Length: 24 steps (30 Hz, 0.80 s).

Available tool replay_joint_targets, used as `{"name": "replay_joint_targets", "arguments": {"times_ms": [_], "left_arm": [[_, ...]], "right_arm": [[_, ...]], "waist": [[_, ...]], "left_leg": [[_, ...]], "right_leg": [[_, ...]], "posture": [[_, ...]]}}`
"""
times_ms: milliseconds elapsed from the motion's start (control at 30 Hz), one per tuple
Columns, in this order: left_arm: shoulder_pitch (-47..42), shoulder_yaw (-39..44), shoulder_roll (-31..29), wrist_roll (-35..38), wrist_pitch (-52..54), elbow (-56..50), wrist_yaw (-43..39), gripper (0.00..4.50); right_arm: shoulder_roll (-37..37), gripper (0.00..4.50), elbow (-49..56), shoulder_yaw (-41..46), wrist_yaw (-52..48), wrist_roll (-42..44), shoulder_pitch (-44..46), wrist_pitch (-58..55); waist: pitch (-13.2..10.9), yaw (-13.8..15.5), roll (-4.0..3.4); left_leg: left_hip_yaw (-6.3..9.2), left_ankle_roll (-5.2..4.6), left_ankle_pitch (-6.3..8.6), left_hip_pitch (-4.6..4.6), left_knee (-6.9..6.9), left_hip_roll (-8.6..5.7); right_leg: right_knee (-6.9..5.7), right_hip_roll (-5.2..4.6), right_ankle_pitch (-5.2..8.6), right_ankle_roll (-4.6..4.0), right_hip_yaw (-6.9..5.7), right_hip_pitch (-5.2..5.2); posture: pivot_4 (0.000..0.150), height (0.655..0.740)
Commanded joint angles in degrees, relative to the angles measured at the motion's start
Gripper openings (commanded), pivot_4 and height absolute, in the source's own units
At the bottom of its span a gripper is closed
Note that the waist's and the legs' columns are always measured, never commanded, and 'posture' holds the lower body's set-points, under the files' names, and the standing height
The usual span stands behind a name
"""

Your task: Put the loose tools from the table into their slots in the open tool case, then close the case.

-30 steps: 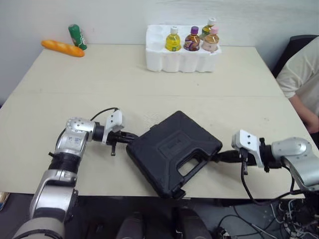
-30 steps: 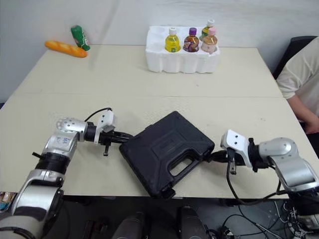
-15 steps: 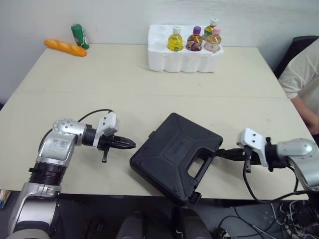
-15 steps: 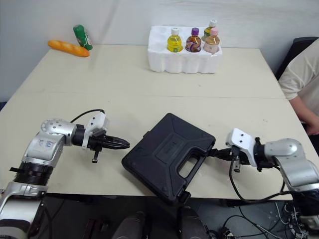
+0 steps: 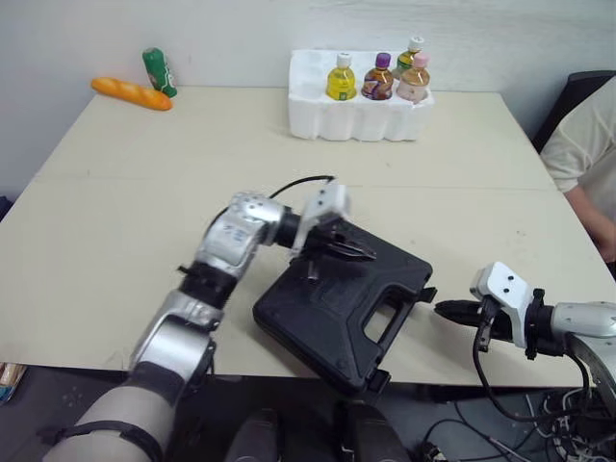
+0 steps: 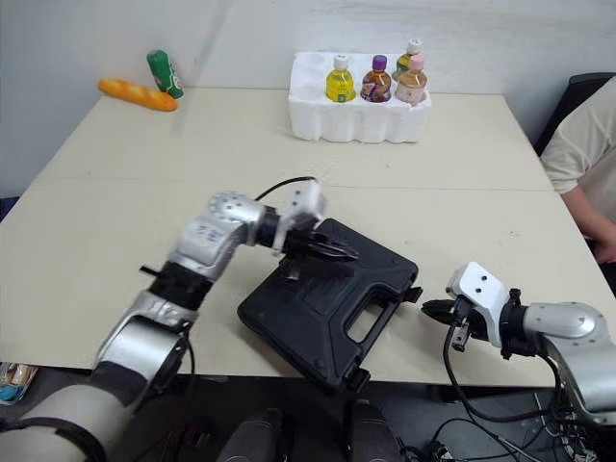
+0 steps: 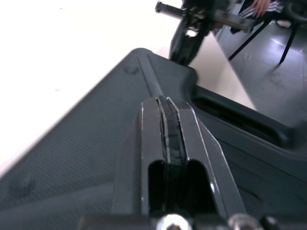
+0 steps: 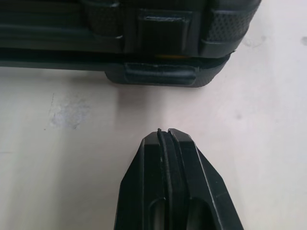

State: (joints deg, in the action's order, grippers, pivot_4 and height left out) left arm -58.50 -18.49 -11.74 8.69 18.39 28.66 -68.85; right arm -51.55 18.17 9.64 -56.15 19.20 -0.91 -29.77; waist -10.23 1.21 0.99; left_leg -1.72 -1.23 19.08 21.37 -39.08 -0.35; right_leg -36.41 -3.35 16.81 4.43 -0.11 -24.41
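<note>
Left eye view: L arm reaches across, left gripper (image 5: 364,253) closed, tips over shut tool case (image 5: 332,313). At case's 3 o'clock, right gripper (image 5: 445,310) closed, apart. Pale surface (image 5: 144,192); bottle tray (image 5: 358,114) at 12.

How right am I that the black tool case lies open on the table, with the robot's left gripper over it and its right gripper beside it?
Not quite: the black tool case lies shut, not open; the left eye view shows its lid down. It is on the table, with the left gripper over it and the right gripper beside it.
</note>
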Motion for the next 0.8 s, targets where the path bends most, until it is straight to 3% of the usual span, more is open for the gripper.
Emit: {"name": "replay_joint_targets", "arguments": {"times_ms": [33,267,600,800], "left_arm": [[-3.4,-1.2,3.3,-2.4,-5.0,5.8,0.7,0.06],[-5.6,-6.3,6.9,-8.3,-11.2,13.5,-2.3,0.06],[-4.1,-13.5,8.2,-20.0,-22.7,21.3,3.2,0.06],[-4.0,-13.7,8.5,-21.5,-24.2,23.3,5.0,0.06]], "right_arm": [[0.6,0.00,4.0,2.1,2.5,1.3,-0.2,-1.7],[1.6,0.00,7.6,2.0,5.9,1.8,-0.8,-3.7],[1.5,0.00,10.4,2.5,7.4,3.4,-0.1,-5.3],[2.3,0.00,10.8,1.2,7.9,4.9,3.3,-7.1]], "waist": [[0.0,-0.1,0.00],[0.0,0.1,0.00],[0.2,0.1,0.18],[0.4,-0.4,0.44]], "left_leg": [[-0.07,0.00,0.00,-0.02,0.02,0.02],[-0.15,-0.01,0.01,-0.04,0.03,0.03],[-0.17,-0.18,0.10,-0.29,0.02,0.03],[-0.14,-0.41,0.36,-1.08,0.13,0.09]], "right_leg": [[-0.01,0.03,0.00,0.00,0.08,-0.02],[-0.04,0.04,0.00,0.01,0.18,-0.08],[0.07,0.02,-0.02,0.06,0.22,0.19],[0.52,-0.01,-0.06,0.14,0.22,1.14]], "posture": [[0.150,0.7367],[0.150,0.7367],[0.150,0.7367],[0.150,0.7367]]}}
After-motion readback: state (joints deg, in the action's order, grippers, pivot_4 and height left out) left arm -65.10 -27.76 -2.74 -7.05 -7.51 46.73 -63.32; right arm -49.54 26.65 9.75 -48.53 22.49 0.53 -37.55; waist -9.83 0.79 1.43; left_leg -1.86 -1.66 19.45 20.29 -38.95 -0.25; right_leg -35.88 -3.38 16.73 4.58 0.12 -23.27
